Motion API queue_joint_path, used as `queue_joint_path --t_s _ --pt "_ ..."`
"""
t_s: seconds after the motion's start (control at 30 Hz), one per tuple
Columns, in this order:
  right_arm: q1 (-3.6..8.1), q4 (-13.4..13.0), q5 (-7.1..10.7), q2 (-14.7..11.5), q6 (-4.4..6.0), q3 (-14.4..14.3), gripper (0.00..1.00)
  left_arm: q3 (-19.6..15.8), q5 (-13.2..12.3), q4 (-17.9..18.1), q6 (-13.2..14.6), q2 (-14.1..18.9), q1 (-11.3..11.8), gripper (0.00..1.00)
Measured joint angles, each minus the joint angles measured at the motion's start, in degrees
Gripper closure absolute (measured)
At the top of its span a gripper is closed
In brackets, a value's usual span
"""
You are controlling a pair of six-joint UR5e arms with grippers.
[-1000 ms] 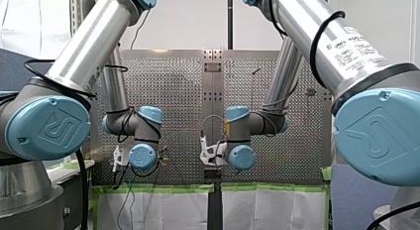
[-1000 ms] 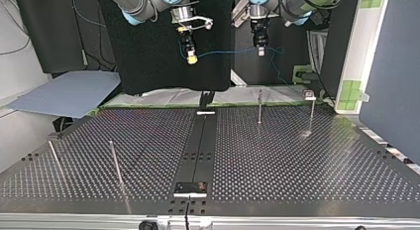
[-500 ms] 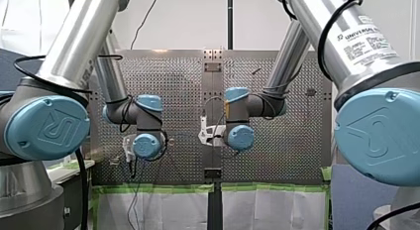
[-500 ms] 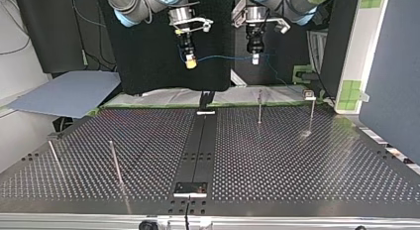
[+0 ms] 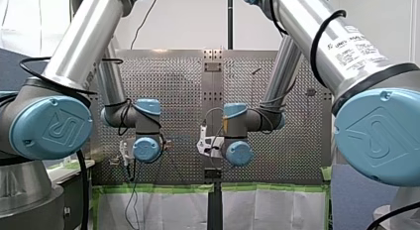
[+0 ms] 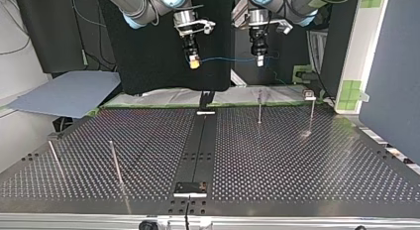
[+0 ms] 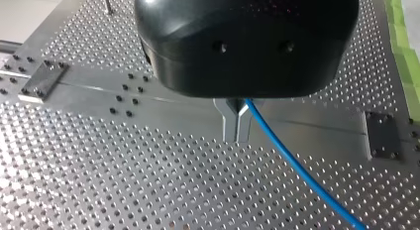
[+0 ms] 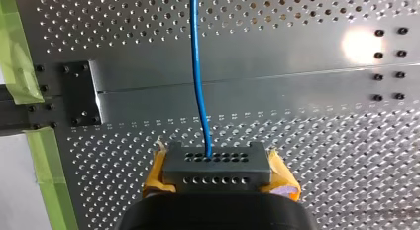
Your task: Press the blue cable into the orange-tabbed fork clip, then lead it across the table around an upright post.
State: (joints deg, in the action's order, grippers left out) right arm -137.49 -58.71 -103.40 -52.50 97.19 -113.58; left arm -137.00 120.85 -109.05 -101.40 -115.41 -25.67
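Observation:
The blue cable point(image 6: 225, 59) runs nearly straight between my two grippers, high above the table's far edge in the top view. My right gripper point(image 6: 194, 63) has yellow pads and is shut on the cable. My left gripper point(image 6: 259, 60) is shut on it too. In the left wrist view the metal fingertips point(image 7: 236, 126) pinch the cable point(image 7: 297, 165), which trails off beside them. In the right wrist view the cable point(image 8: 196, 66) leaves the shut gripper point(image 8: 216, 163) and runs straight ahead over the table. No orange-tabbed clip shows.
Thin upright posts stand on the perforated table: two at the top view's right point(image 6: 259, 105) point(image 6: 312, 113), two at its left point(image 6: 115, 163) point(image 6: 54, 158). A dark centre strip point(image 6: 198, 150) ends in a small plate point(image 6: 190, 189). Green tape point(image 8: 15, 51) lines the table's edge.
Both grippers have sunk a little in the top view and edged further out over the table, still shut on the cable. The stretch between them is still nearly straight.

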Motion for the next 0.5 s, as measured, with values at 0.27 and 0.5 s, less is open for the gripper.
queue_joint_path --t_s 0.27,0.5 --pt "0.91 -1.3 0.87 2.3 0.89 2.1 1.00 0.0 -4.2 4.7 0.4 -4.7 4.5 1.00" --pt "1.24 -0.4 2.39 5.1 1.30 5.1 1.00 0.0 -8.4 7.0 1.9 -9.0 8.8 1.00"
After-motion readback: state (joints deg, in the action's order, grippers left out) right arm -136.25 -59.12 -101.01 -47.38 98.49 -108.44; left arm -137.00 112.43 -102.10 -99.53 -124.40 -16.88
